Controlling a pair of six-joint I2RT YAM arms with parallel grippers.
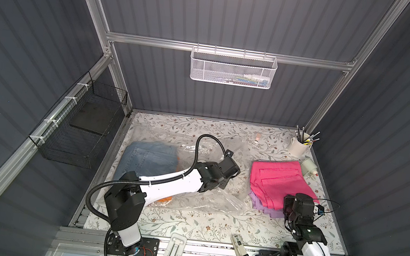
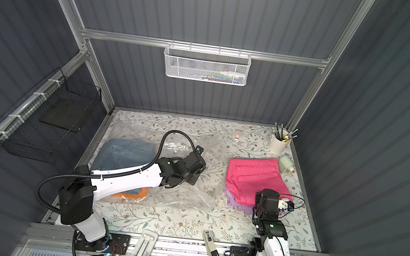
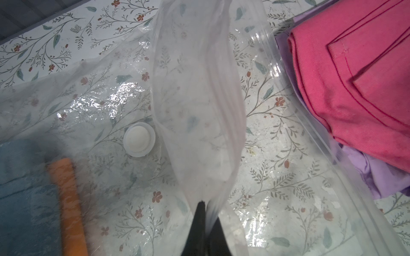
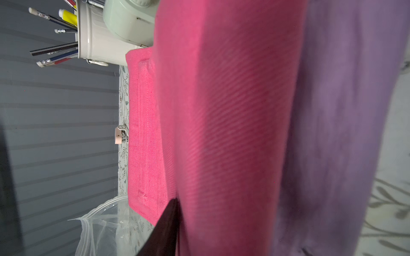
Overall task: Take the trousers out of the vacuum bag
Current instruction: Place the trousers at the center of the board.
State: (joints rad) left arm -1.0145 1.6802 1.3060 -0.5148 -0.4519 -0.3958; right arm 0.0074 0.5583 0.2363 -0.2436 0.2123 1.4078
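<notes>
Plastic film is pinched between the closed fingers of my left hand (image 3: 205,206), which lifts the upper sheet of the vacuum bag (image 1: 202,203) off the tabletop (image 1: 185,228) near the bag's white valve disc (image 3: 139,139). The hot pink trousers (image 1: 278,178) lie outside the bag, just beside its zip edge, stacked on the lilac trousers (image 1: 266,208). The denim trousers (image 1: 148,159) lie inside the bag at the end away from that edge, on top of the orange trousers (image 3: 66,199).

My right hand (image 1: 296,202) is at the near corner of the pink pair. One dark finger lies against the cloth, but I cannot tell whether the hand grips it or has let go.

As I judge it, two pairs are out and two remain. To do this well, I should keep the film high so the mouth gapes. My right hand should leave the stack straight back without dragging the pink fold. Then it should reach in under the lifted sheet and take the denim by a thick folded edge, not the plastic.
</notes>
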